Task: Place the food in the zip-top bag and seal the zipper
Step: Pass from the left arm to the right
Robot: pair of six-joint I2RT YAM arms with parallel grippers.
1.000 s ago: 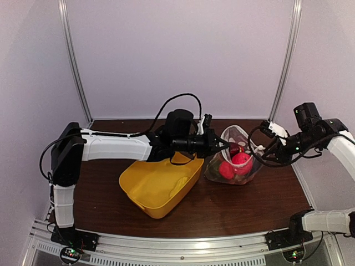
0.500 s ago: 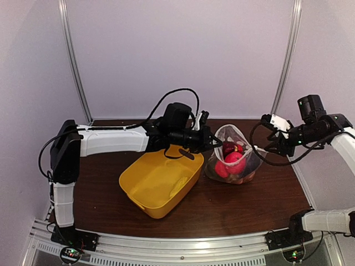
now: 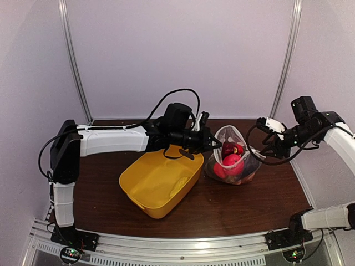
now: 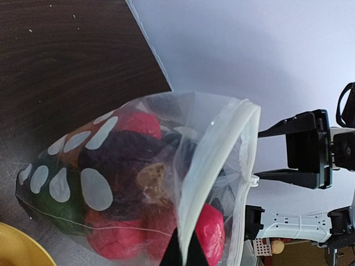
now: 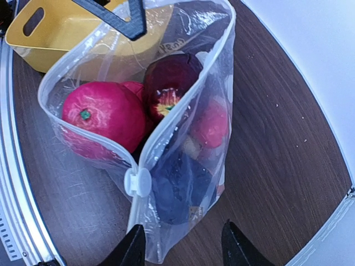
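Observation:
The polka-dot zip-top bag (image 3: 233,162) stands on the table with its mouth open. It holds food: a red fruit (image 5: 102,113), a dark red piece (image 5: 172,75), a dark purple piece (image 5: 180,185) and a green piece (image 4: 61,208). My left gripper (image 3: 213,143) is shut on the bag's mouth edge, pinching the zipper strip (image 4: 213,166) between its fingertips (image 4: 180,256). My right gripper (image 3: 270,148) is open and empty, just right of the bag, its fingers either side of the bag's corner (image 5: 183,246). The white zipper slider (image 5: 137,182) sits at that end.
The yellow tub (image 3: 161,185) sits tilted left of the bag, under my left arm, with a paler yellow shape (image 3: 178,186) inside. It also shows in the right wrist view (image 5: 55,27). Metal frame posts stand at the back corners.
My left gripper pulled the bag's mouth edge slightly left. My right gripper drew back from the bag, then came back a little toward it.

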